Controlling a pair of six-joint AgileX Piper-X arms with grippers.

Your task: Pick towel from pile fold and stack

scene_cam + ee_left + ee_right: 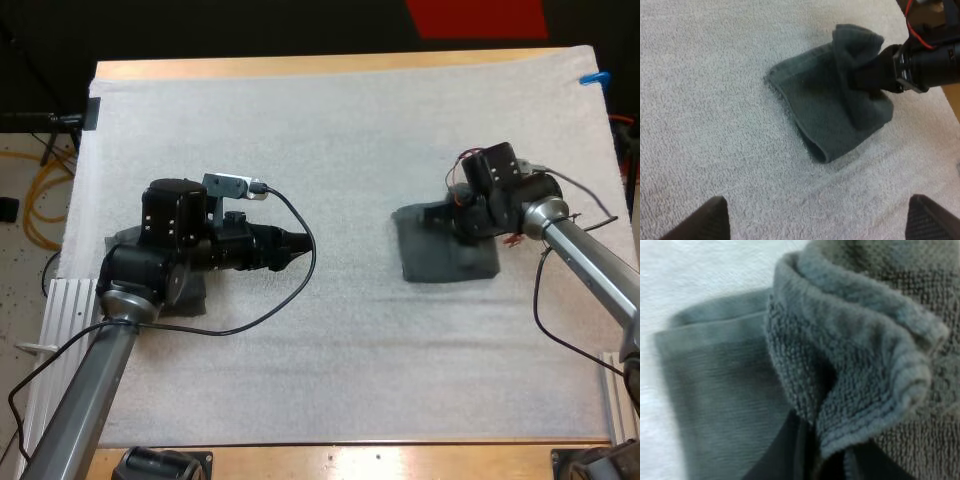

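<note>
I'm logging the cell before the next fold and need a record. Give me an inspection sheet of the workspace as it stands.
surface: white mat lying flat on the wooden table.
job's things: folded towel on the mat's right side, one flap raised; second towel mostly hidden under the left arm.
clutter: nothing seen.
grippers: left gripper open, clear of both towels; right gripper shut on the folded towel's raised flap.
cables: yellow cable looped on the floor left of the table.
surroundings: speckled floor beside the table.

towel [822,107] — nubby matt terry cloth; mat [705,100] — fuzzy white fabric.
</note>
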